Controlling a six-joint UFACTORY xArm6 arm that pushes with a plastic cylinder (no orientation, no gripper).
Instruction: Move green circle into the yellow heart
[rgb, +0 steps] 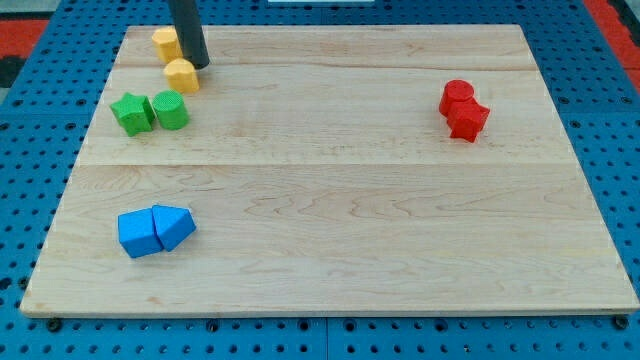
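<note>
Green circle (171, 109) stands upright, just below yellow heart (181, 75); my tip (197, 64) beside heart.

**Other blocks on the wooden board (350, 200)**

A yellow block (165, 43) is seen just left of my tip (199, 66). A green star (132, 113) is set below-left of it. Two touching blue blocks (155, 231) are placed well below, and two touching red blocks (463, 108) far right.

My tip (198, 64) just above-right of yellow heart (181, 75); green circle (171, 109) just below it, w/ green star (132, 113) at its left
</note>
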